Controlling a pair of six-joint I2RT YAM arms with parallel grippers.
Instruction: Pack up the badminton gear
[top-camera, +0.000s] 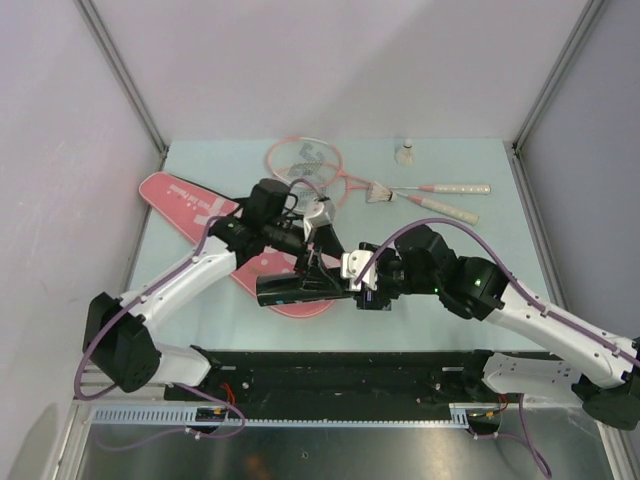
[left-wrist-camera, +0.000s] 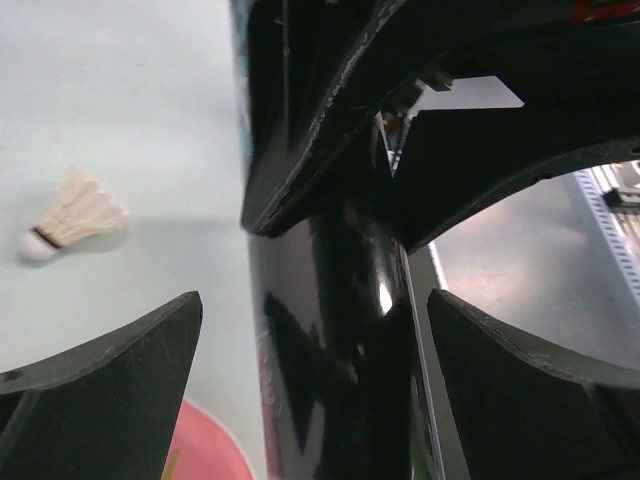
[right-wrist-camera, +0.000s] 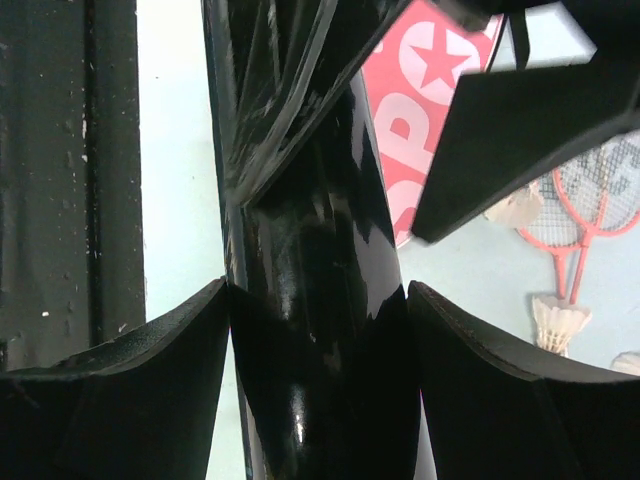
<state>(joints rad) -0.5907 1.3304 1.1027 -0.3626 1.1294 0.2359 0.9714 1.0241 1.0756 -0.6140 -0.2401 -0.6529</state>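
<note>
Holding the dark tube (top-camera: 290, 288) w/ both arms crowded over the near-centre of the surface (top-camera: 220, 155), above the near end of the pink bag (top-camera: 185, 198). Right gripper (right-wrist-camera: 318, 288): its fingers (right-wrist-camera: 120, 390) press the tube from both sides w/ no gap showing, so it's pinching it. Left gripper (left-wrist-camera: 315, 300): its fingers (left-wrist-camera: 100, 390) straddle the same tube but are spread. Bare surface shows btw one finger and the tube wall, and there's a thin gap on the other side too. The tube is lifted off the bag.

Rackets (top-camera: 455, 188) lie crossed near the far edge, heads at far-centre, handles toward the far-right corner. One shuttlecock (top-camera: 380, 194) sits on their shafts, another (top-camera: 405, 154) just by the far edge. Nothing visibly packed yet, so prob. an early stage.

Risks:
- Tube looks glossy and round and is held by one pinch only, so it could rotate or slide out if the right arm tilts or loosens, then roll toward the near edge.
- Grippers sit v. close, so a reach by either may knock the other or the tube.
- Closing the left fingers off-centre would shove the tube sideways against the right grip.
- Shuttlecock feathers likely crush if pinched hard.
</note>
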